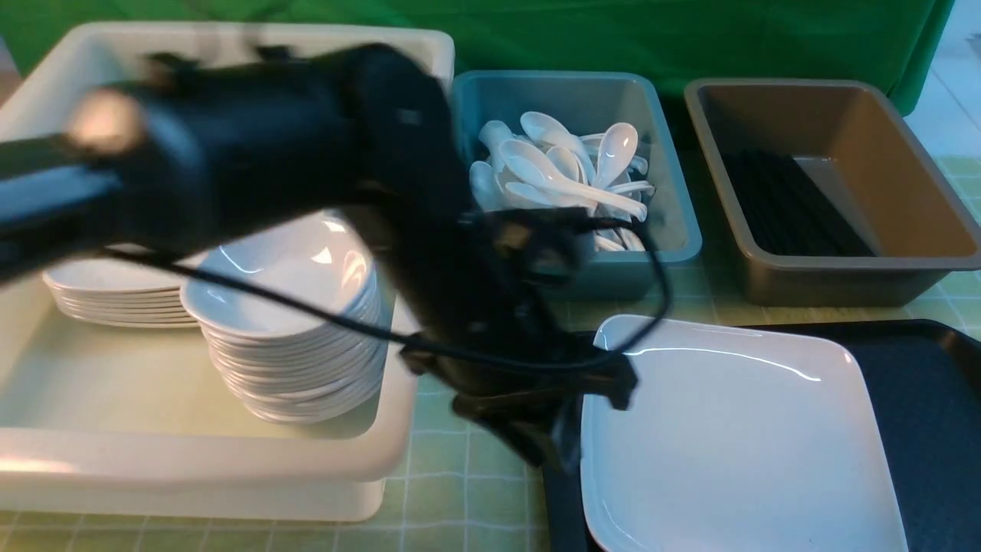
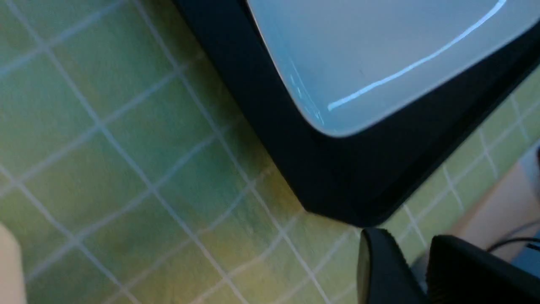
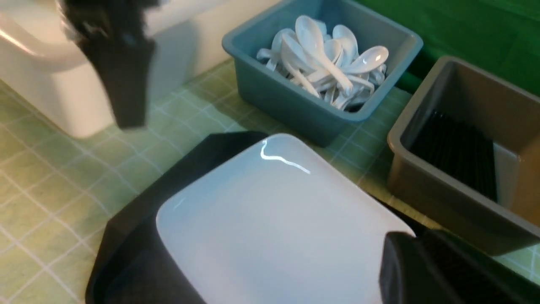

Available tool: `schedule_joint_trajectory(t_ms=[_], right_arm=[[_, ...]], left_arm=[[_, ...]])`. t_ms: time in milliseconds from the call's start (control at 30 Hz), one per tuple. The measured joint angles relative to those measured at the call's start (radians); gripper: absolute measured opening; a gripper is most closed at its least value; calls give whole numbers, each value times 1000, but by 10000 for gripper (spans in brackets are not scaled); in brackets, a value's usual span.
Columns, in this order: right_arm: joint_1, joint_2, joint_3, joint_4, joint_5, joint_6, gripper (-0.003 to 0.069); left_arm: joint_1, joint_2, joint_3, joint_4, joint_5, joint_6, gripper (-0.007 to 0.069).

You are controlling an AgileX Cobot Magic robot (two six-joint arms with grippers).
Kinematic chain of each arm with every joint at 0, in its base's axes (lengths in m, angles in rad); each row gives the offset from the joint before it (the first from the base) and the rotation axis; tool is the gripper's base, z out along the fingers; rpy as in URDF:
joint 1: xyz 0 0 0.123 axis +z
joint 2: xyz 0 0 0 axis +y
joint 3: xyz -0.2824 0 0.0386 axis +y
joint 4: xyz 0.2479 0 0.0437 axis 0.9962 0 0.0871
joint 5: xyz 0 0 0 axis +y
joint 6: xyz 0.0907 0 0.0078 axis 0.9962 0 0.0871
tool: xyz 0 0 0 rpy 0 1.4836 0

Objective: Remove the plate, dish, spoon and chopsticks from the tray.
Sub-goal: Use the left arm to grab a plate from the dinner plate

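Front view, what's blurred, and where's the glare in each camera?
Front view: left arm heavily blurred, bright streak on the plate. Left wrist view: everything soft, tablecloth lines smeared. Right wrist view: sharper, small highlight on the plate.

To your left, a cream tub [image 1: 230,468] holds stacked white bowls [image 1: 291,337] beside lower stacked plates [image 1: 115,295]; next, a blue-grey bin [image 1: 613,277] heaped with white soup spoons [image 1: 567,169]; rightmost, a brown bin [image 1: 843,285] of black chopsticks [image 1: 789,207]; green checked cloth [image 1: 460,475] beneath.
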Motion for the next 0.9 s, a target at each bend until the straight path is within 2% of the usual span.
schedule_joint_trajectory(t_ms=[200, 300, 467, 633, 900], right_arm=[[0, 0, 3, -1, -24, 2, 50], [0, 0, 16, -1, -30, 2, 50], [0, 0, 48, -3, -29, 3, 55], [0, 0, 56, -3, -27, 3, 62], [0, 0, 58, -3, -26, 2, 64]], left_arm=[[-27, 238, -311, 76, 18, -25, 318], [-27, 310, -399, 112, 14, -25, 345], [-27, 417, -499, 220, 0, -65, 358], [-26, 457, -509, 322, -28, -107, 357], [-26, 503, -519, 248, -78, -112, 358]])
